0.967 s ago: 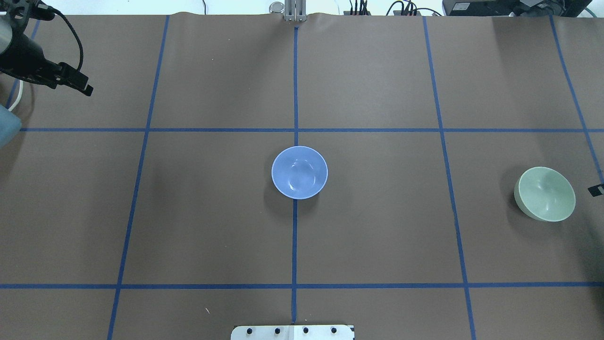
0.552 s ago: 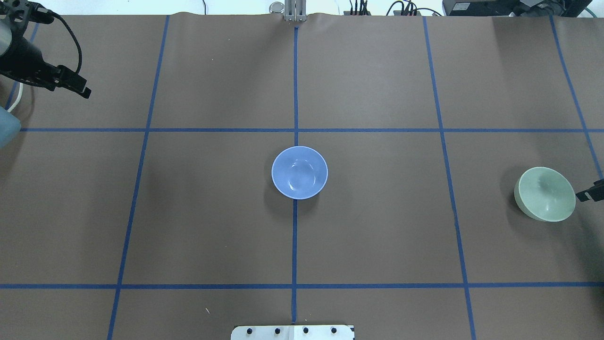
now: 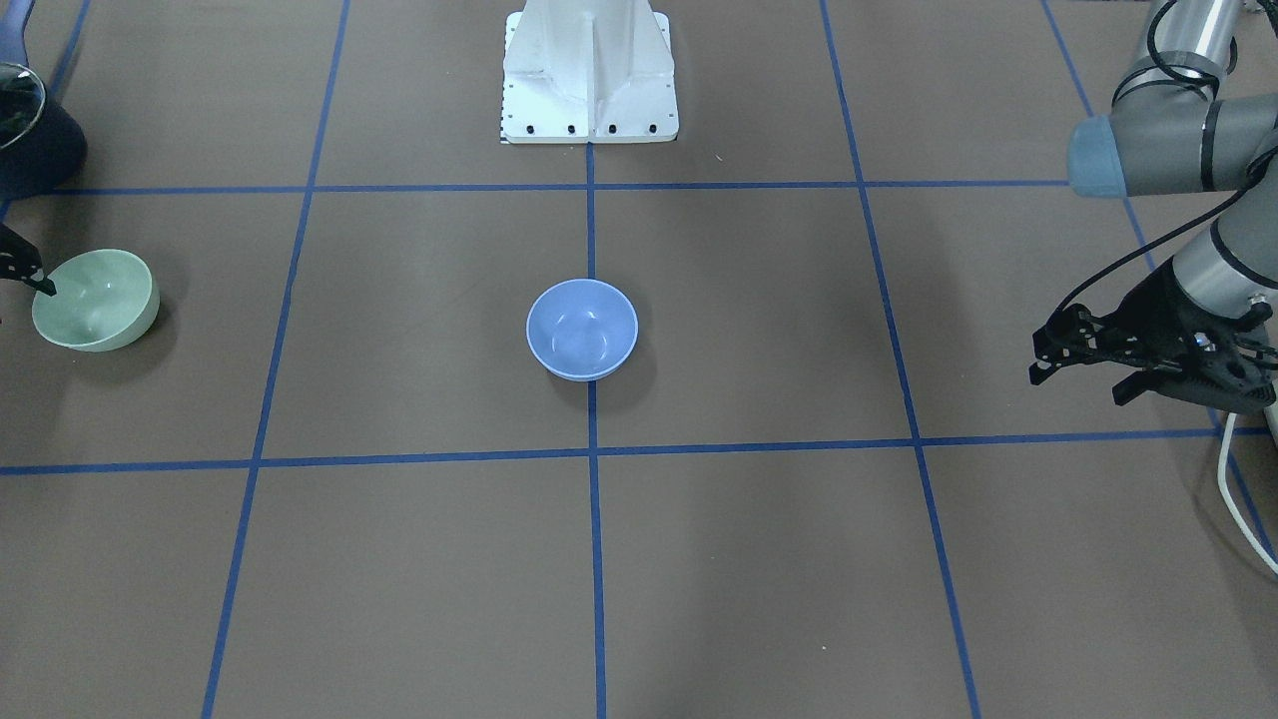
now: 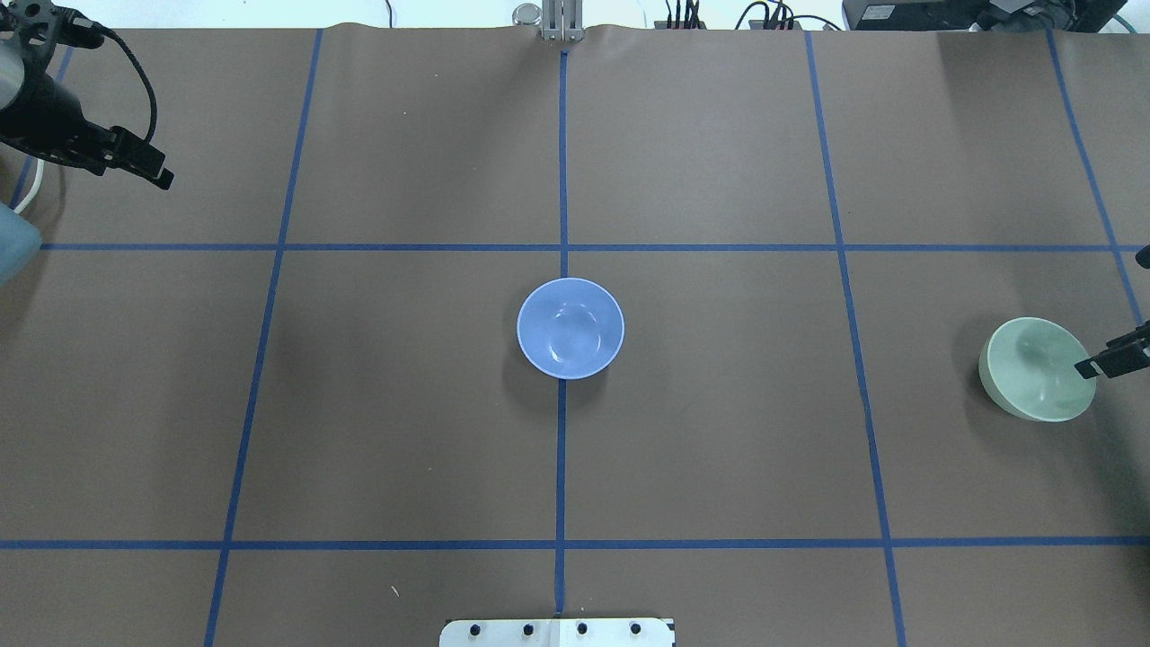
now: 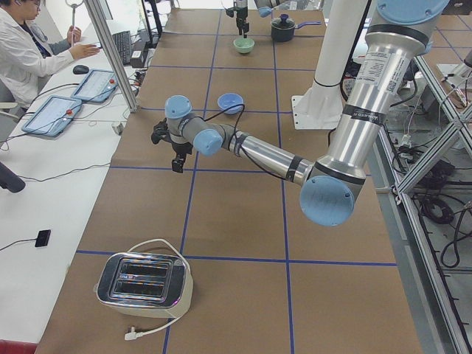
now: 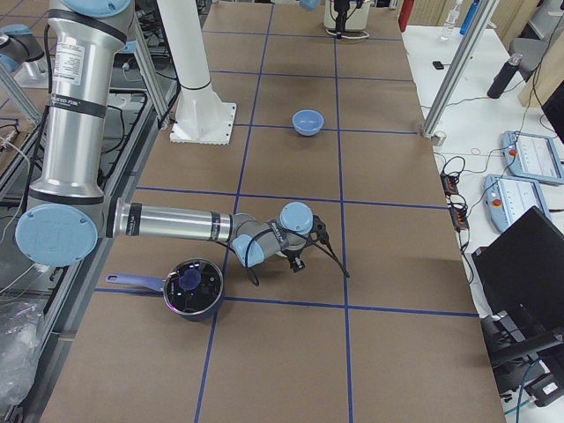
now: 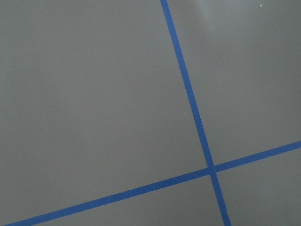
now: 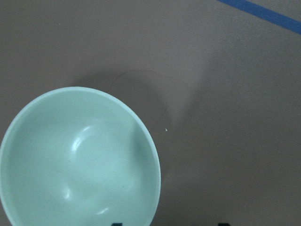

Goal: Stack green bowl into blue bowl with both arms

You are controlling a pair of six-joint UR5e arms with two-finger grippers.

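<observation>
The green bowl (image 4: 1033, 368) stands upright at the table's right side; it also shows in the front view (image 3: 95, 300) and fills the lower left of the right wrist view (image 8: 80, 160). The blue bowl (image 4: 570, 328) stands upright at the table's centre (image 3: 581, 329). My right gripper (image 4: 1110, 359) is open at the green bowl's outer rim, with one fingertip (image 3: 45, 288) over the bowl's inside. In the right wrist view the rim lies between its two tips (image 8: 168, 224). My left gripper (image 3: 1083, 384) is open and empty, hovering at the far left (image 4: 148, 166).
A dark pot with a glass lid (image 6: 192, 286) stands beside my right arm. A toaster (image 5: 144, 280) sits at the left end of the table. The white pedestal (image 3: 589, 70) stands at the robot's side. A white cable (image 3: 1243, 499) lies near my left gripper.
My right gripper has come in from the right edge, and its fingertip now reaches over the green bowl's rim. My left gripper has barely shifted. Both bowls are unmoved.
</observation>
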